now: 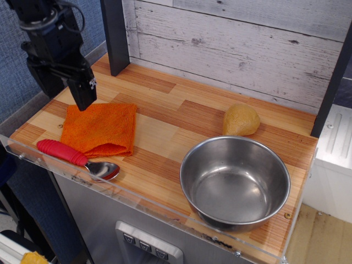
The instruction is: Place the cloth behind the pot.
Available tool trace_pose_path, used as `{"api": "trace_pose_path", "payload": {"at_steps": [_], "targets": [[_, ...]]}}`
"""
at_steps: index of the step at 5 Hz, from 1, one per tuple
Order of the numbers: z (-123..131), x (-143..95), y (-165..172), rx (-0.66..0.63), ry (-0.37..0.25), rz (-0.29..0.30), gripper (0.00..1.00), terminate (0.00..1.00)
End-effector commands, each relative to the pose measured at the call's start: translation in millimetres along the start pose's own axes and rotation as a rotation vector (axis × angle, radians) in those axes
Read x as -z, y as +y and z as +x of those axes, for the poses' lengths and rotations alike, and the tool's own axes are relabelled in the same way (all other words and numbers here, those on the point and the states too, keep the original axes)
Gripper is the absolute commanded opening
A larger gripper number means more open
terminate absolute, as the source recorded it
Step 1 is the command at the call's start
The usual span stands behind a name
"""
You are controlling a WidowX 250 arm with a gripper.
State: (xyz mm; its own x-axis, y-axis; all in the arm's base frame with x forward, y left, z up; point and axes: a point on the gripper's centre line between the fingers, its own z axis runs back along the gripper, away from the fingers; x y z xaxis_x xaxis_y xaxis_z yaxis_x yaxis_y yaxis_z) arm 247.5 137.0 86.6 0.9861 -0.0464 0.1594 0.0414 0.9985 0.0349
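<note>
- My gripper (77,91) hangs in the upper left of the frame, black and boxy, its tip over the far left corner of the cloth (100,129); I cannot tell whether it touches the fabric.
- My fingers: from this angle I cannot tell whether they are spread or closed, as the black parts merge together.
- There is a small white mark on the side of one finger (89,83), too small to read. I see no other writing or brand.
- The cloth lies flat at the left of the frame, orange and ribbed, with one folded corner tucked at its near right.
- A spoon (78,159) with a red handle lies across the cloth's near edge, its steel bowl end pointing right, near the front lip.
- The pot (235,183) sits at the lower right, shiny and empty, well apart from the cloth.
- A tan lump (241,120) rests just behind the pot, toward the wall.
- The surface is a countertop (165,118) of striped light and reddish wood planks, with a clear plastic strip (137,204) along its front edge.
- Behind it stands a wall (236,44) of whitewashed, weathered boards; a dark post (114,36) rises at the upper left and another at the right edge.
- Blue-grey fabric (16,77) covers the left side; below the counter a grey panel carries a row of small buttons (146,246).
</note>
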Motion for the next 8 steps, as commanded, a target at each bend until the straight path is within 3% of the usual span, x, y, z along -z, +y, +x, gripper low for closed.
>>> {"api": "trace_pose_path", "payload": {"at_steps": [1,3,6,8], "targets": [[7.2,25.2,4.7,0.005,0.027,0.047,1.0,0.0],[20.1,64.2,7.0,0.019,0.074,0.03,1.0,0.0],[28.5,81.7,-8.6,0.051,0.098,0.004,1.0,0.0],[53.3,86.0,-35.4,0.091,0.098,-0.013,1.0,0.0]]}}
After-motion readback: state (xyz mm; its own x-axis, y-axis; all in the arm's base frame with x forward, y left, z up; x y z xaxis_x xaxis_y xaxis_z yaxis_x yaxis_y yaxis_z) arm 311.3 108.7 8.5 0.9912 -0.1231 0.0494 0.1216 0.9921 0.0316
